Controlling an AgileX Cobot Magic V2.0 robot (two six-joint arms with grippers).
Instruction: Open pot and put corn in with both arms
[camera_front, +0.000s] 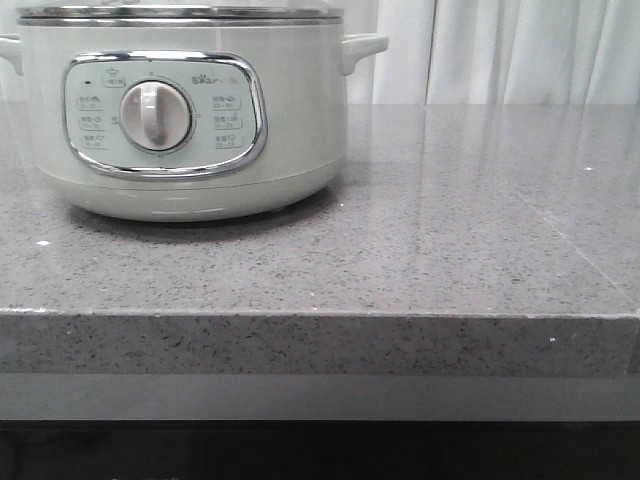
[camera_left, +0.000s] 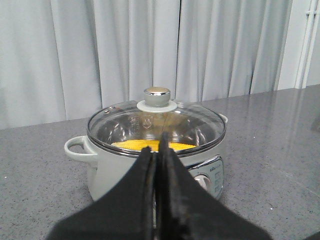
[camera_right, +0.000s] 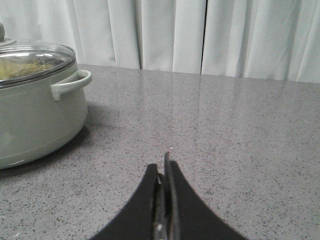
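The pale mint-green pot (camera_front: 190, 120) stands at the left of the grey counter, its cream dial facing me. In the left wrist view the pot (camera_left: 115, 172) carries its glass lid (camera_left: 155, 122) with a round knob (camera_left: 157, 95), and the yellow corn (camera_left: 150, 145) lies inside under the glass. My left gripper (camera_left: 157, 145) is shut and empty, held back from the pot's front. The right wrist view has the pot (camera_right: 35, 115) off to one side, lid on. My right gripper (camera_right: 163, 165) is shut with nothing in it, above bare counter. Neither gripper shows in the front view.
The speckled grey counter (camera_front: 450, 230) ends in a front edge (camera_front: 320, 315) near the camera. White curtains (camera_right: 200, 35) hang behind it. The pot's side handles (camera_right: 70, 84) stick out at both sides.
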